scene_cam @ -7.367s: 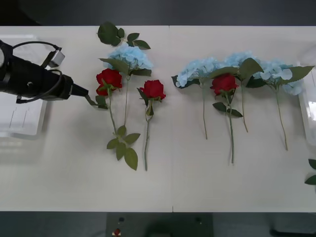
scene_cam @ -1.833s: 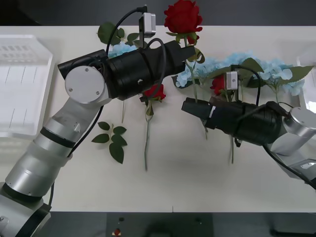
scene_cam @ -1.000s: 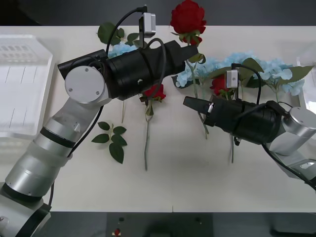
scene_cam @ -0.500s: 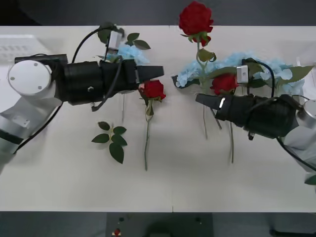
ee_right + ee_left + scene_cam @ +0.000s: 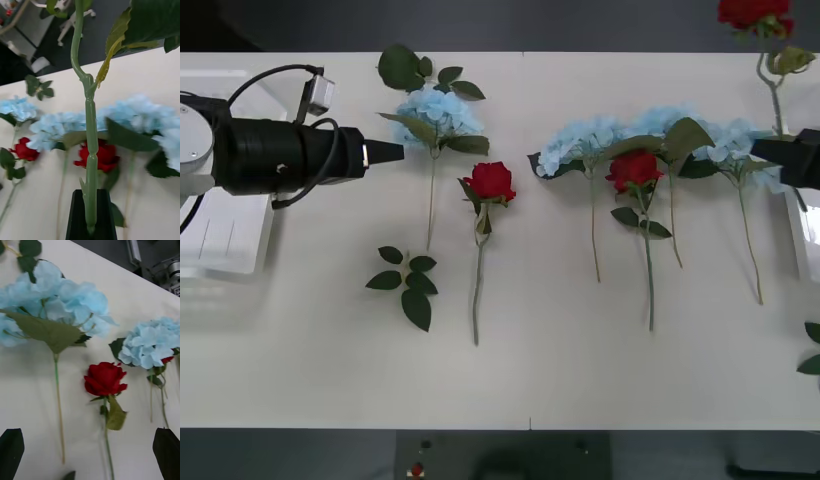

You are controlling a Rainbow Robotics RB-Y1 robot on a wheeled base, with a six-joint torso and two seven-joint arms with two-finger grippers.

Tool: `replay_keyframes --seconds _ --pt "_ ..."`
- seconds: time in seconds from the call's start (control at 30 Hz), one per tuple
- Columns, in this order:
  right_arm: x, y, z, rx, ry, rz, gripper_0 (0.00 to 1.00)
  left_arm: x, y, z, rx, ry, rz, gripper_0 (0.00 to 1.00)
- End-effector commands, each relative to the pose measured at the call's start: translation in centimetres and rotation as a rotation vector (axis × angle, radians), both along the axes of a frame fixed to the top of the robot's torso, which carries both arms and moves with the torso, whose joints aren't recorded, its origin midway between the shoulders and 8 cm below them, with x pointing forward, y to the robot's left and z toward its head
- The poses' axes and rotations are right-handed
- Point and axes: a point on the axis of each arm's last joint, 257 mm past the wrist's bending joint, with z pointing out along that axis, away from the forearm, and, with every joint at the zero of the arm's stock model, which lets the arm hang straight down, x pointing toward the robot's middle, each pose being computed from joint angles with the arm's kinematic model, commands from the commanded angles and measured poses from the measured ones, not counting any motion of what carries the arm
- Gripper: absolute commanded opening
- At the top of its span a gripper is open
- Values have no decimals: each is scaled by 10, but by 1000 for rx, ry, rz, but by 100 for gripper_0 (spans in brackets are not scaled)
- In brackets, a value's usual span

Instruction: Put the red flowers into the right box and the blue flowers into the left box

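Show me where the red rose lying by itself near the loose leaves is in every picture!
Front view: the lone rose lies left of the table's middle, right of the blue hydrangea stem.
Left wrist view: it lies ahead of the left gripper, beside that hydrangea.
Right wrist view: it lies far beyond the held rose stem in the right gripper, next to the hydrangea.
Shared landmark: that blue hydrangea.

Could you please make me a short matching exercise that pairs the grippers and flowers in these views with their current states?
Things:
1. right gripper
2. left gripper
3. lifted rose
4. rose beside the loose leaf sprig

States:
A. lying flat on the table
B. jaws open, holding nothing
C. shut on a green stem
D. raised above the far right of the table

Pairs: 1-C, 2-B, 3-D, 4-A
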Motion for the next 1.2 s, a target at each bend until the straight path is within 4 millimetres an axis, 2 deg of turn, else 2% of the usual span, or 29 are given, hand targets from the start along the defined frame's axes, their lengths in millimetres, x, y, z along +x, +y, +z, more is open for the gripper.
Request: replay_keyframes --seconds 0.03,0.17,0.33,0.43,0.57,0.73,0.8,0.97,1.2 --pt "-5 -64 -3 -60 42 -117 0 40 -3 21 42 -50 45 100" --pt "-10 -131 -19 -122 71 -251 0 67 -3 15 104 -56 103 100" --pt "-14 -207 -45 -239 81 -401 0 88 -8 2 198 -67 169 100" --pt "-14 -234 -61 -290 84 -456 0 91 -15 -10 230 -51 198 100" --pt "-12 -260 -79 -366 85 -506 0 92 -28 -28 300 -38 227 100" --pt "-5 -282 -95 -431 80 -569 0 91 -37 -42 368 -39 240 100" --pt "-5 -288 -100 -452 86 -581 0 91 -38 -47 389 -40 243 100" --pt "-16 -317 -119 -536 129 -626 0 90 -49 -55 424 -45 251 100" --pt "-14 -321 -128 -526 145 -651 0 92 -48 -59 490 -72 264 100"
